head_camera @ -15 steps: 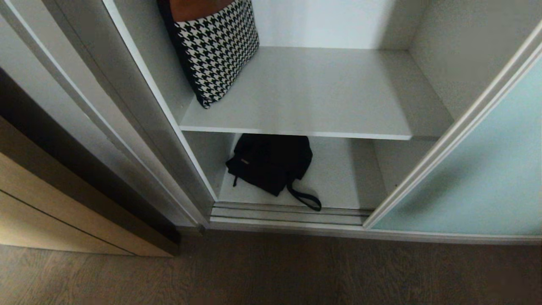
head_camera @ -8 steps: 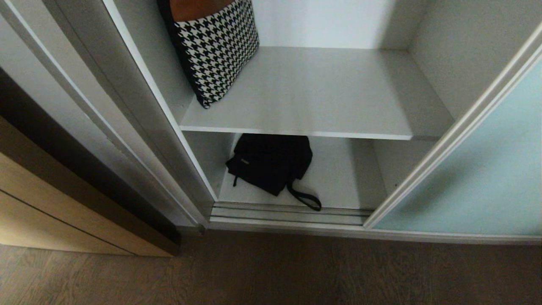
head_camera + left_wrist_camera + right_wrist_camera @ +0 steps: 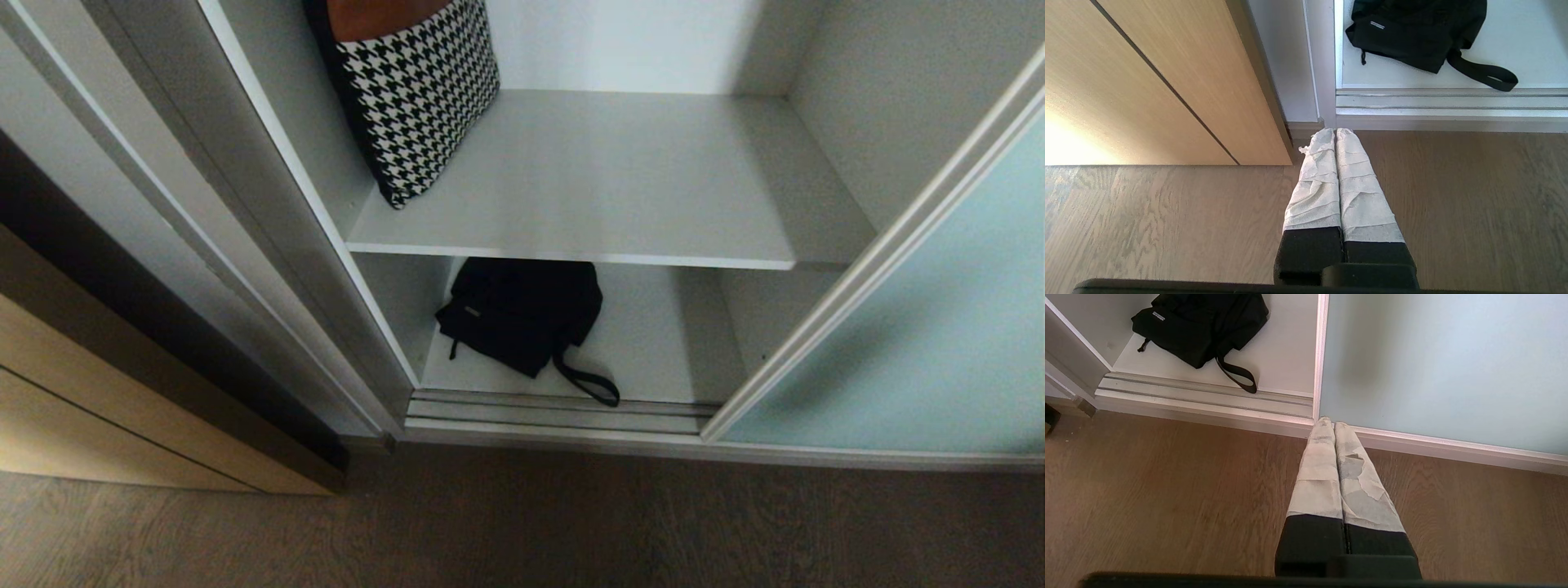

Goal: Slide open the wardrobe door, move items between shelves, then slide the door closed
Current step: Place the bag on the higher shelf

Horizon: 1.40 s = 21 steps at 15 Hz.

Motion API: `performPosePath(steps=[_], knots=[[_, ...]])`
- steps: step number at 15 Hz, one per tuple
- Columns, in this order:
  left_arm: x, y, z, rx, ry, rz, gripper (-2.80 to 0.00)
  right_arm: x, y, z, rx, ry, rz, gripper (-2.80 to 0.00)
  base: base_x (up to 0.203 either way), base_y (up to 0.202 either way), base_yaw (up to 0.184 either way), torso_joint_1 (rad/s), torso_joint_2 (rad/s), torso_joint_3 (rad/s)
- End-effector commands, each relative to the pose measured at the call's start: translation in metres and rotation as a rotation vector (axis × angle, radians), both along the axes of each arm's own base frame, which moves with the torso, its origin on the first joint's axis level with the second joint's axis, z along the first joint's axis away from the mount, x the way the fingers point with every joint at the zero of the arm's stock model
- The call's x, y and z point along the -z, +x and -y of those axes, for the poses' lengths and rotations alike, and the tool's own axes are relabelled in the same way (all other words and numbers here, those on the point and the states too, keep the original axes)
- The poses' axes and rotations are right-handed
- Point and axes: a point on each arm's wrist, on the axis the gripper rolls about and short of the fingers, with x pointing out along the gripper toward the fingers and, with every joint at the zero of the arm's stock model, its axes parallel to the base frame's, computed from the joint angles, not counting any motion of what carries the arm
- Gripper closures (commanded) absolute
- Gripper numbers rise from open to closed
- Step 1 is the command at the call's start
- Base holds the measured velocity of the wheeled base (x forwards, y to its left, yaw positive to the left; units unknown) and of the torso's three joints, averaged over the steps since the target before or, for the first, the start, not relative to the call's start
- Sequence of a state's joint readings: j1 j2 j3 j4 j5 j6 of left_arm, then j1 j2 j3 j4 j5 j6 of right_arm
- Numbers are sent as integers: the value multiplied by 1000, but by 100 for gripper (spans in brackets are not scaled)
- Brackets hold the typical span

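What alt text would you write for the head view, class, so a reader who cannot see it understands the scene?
An open wardrobe seen from above: a black bag lies on the bottom shelf, its strap trailing toward the door track. A houndstooth cushion leans at the left of the upper shelf, and the frosted sliding door stands pushed to the right.

Black fabric bag, black-and-white houndstooth cushion with tan-brown top, white-grey shelves, pale blue-green frosted sliding door, brown wood-grain floor, light wood panel
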State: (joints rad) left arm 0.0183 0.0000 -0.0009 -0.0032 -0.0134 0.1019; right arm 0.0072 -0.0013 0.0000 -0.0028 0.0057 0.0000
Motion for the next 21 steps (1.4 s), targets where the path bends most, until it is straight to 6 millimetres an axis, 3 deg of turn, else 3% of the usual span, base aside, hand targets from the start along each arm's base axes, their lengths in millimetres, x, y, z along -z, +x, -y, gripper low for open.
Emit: performPosePath(steps=[1,21], knots=[[0,0,0,-1,5,-7,0,0,0,0,-1,0,1,0,0,0,0,0,7,-34],[0,0,0,2,5,-7,0,0,0,0,-1,0,1,0,0,0,0,4,2,-188]])
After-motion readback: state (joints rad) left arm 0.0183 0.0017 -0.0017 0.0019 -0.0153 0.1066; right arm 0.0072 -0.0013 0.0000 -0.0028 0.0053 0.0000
